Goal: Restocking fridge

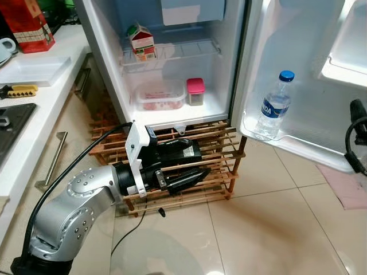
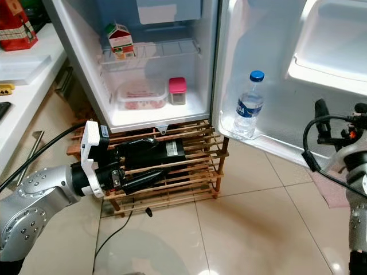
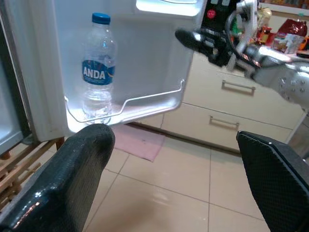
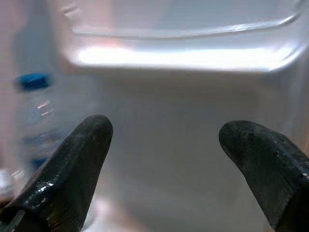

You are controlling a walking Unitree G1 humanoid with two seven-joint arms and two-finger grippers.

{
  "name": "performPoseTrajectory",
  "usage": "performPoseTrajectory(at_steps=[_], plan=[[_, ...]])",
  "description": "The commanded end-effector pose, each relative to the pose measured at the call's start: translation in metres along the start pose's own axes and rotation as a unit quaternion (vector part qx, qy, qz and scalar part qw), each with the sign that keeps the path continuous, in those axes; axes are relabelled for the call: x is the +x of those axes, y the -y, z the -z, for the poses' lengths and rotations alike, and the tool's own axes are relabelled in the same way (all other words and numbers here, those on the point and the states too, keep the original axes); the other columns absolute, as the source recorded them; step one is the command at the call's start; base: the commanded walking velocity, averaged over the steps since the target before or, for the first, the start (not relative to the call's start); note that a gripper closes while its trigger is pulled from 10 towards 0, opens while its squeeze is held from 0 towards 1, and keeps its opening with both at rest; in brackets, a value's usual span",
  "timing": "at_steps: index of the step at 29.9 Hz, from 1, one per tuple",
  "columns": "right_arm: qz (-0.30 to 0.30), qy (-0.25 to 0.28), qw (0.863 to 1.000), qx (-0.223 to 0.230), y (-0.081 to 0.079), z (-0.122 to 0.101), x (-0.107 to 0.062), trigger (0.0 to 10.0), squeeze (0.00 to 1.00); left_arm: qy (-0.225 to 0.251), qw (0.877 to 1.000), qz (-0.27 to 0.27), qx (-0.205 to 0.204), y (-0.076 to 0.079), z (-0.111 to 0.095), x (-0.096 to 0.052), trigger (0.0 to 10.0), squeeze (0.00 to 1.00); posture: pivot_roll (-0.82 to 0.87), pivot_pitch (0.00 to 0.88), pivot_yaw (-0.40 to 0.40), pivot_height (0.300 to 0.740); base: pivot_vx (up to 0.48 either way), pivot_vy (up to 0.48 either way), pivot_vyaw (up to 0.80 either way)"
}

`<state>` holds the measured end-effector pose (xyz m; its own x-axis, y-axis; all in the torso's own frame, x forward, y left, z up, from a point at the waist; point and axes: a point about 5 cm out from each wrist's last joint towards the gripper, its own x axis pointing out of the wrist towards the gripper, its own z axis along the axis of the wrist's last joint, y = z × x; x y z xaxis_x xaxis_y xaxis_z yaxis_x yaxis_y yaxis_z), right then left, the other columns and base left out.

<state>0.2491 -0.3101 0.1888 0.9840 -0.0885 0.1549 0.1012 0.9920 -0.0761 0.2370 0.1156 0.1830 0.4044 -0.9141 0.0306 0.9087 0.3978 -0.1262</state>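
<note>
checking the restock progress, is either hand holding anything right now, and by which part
Nothing is held. The left hand and right hand are both open and empty; the water bottle stands in the door shelf.

Left end effector (image 3: 174, 179) and right end effector (image 4: 166, 164), fingers apart, empty.

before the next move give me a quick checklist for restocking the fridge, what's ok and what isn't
1. Fridge door open: ok, it is swung wide with the inside exposed.
2. Water bottle seated: ok, it stands upright in the lower door shelf, cap on.
3. Left gripper empty: ok, fingers apart with nothing between them, low in front of the wooden rack.
4. Right gripper empty: ok, fingers spread, facing the door's inner wall.
5. Room on the fridge floor: ok, a clear container and a pink-lidded jar leave space beside them.
6. Next item to load: cannot tell, neither gripper holds one.
</note>
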Motion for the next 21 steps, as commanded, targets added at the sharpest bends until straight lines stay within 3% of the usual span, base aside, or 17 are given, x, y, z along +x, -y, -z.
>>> performPoseTrajectory(at_steps=[1,3,4,5,6,7,8,10,15,17,18,21], plan=[[-0.035,0.004,0.999,-0.001,-0.015,0.0,-0.001,10.0,0.0,-0.004,1.0,-0.016,0.01,-0.003,-0.001,-0.002,10.0,0.0,0.06,0.01,0.073,0.74,0.0,0.0,0.0],[-0.091,-0.019,0.996,0.01,-0.042,0.013,-0.013,10.0,0.0,-0.002,0.999,-0.051,0.014,-0.007,0.001,-0.004,10.0,0.0,0.06,0.017,0.074,0.74,0.0,0.0,0.0],[-0.091,-0.019,0.996,0.01,-0.042,0.013,-0.013,10.0,0.0,-0.002,0.999,-0.051,0.014,-0.007,0.001,-0.004,10.0,0.0,0.06,0.017,0.074,0.74,0.0,0.0,0.0],[-0.113,-0.025,0.993,0.008,-0.052,0.015,-0.018,10.0,0.0,-0.004,0.997,-0.071,0.017,-0.01,0.002,-0.004,10.0,0.0,0.07,0.018,0.074,0.74,0.0,0.0,0.0],[-0.133,-0.031,0.991,0.009,-0.067,0.018,-0.025,10.0,0.0,-0.009,0.99,-0.135,0.034,-0.021,0.005,-0.006,10.0,0.0,0.07,0.018,0.074,0.74,0.0,0.0,0.0],[-0.133,-0.031,0.991,0.009,-0.067,0.018,-0.025,10.0,0.0,-0.009,0.99,-0.135,0.034,-0.021,0.005,-0.006,10.0,0.0,0.07,0.018,0.074,0.74,0.0,0.0,0.0],[-0.118,-0.026,0.993,0.01,-0.074,0.018,-0.027,10.0,0.0,-0.008,0.977,-0.21,0.042,-0.036,0.007,-0.009,10.0,0.0,0.07,0.025,0.079,0.74,0.0,0.0,0.0],[-0.095,-0.034,0.995,0.019,-0.077,0.018,-0.027,10.0,0.0,0.003,0.964,-0.262,0.034,-0.045,0.007,-0.011,10.0,0.0,0.07,0.027,0.08,0.74,0.0,0.0,0.0],[-0.075,-0.03,0.997,0.002,-0.089,0.016,-0.028,10.0,0.0,-0.003,0.953,-0.3,0.046,-0.047,0.01,-0.014,10.0,0.0,0.07,0.031,0.079,0.74,0.0,0.0,0.0],[-0.08,-0.031,0.996,-0.007,-0.097,0.016,-0.029,10.0,0.0,-0.008,0.949,-0.312,0.047,-0.047,0.012,-0.014,10.0,0.0,0.07,0.031,0.079,0.74,0.0,0.0,0.8],[-0.085,-0.033,0.996,-0.026,-0.109,0.019,-0.031,10.0,0.0,-0.014,0.942,-0.333,0.039,-0.046,0.018,-0.013,10.0,0.0,0.07,0.031,0.071,0.74,0.0,0.0,0.8],[-0.093,-0.047,0.994,-0.024,-0.125,0.024,-0.032,10.0,0.0,-0.018,0.932,-0.36,0.033,-0.046,0.022,-0.012,10.0,0.0,0.07,0.03,0.059,0.74,0.0,0.0,0.8]])
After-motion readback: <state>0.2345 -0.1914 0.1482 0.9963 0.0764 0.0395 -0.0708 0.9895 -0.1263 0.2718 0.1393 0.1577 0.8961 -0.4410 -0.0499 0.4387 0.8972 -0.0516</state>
